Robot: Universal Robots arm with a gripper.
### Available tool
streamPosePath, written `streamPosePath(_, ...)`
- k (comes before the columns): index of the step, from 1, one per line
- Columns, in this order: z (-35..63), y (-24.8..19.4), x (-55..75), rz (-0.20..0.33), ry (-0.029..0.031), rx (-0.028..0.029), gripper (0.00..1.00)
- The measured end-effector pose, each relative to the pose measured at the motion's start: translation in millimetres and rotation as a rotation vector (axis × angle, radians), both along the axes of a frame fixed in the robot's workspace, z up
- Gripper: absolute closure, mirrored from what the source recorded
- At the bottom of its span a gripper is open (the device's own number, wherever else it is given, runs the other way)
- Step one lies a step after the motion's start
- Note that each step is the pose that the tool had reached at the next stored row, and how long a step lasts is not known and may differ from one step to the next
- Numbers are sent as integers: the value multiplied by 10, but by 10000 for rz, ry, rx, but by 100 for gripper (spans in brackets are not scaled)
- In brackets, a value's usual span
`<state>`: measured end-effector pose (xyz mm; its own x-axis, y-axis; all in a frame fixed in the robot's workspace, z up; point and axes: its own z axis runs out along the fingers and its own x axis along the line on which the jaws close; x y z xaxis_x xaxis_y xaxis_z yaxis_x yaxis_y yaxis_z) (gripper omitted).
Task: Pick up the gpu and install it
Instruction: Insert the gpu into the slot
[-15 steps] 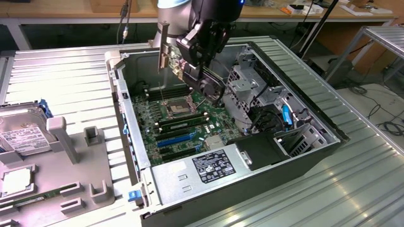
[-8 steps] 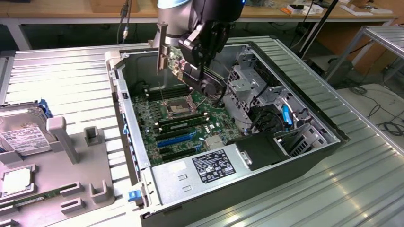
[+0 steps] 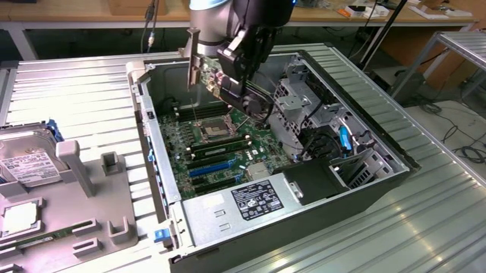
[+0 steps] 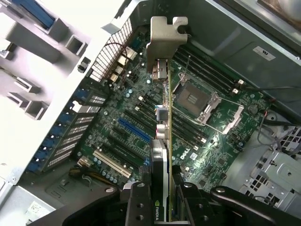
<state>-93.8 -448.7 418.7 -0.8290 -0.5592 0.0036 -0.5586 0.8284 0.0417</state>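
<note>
Your gripper (image 4: 162, 197) has its fingers partly closed, pinching the gpu (image 4: 165, 47) edge-on above the motherboard (image 4: 225, 141). It looks nearer the CPU socket (image 4: 195, 96) than the blue slot (image 4: 134, 129), so going down misaligned could scrape components.

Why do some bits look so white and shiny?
Wrist view: strong light washes the rack nearly white, and a bright patch glints on the motherboard beside the gpu. Exterior view: light streaks gleam on the ribbed table.
</note>
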Motion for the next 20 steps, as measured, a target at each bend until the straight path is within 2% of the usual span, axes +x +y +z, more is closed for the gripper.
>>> streamPosePath(20,-5,0,29,1248,0,0,73)
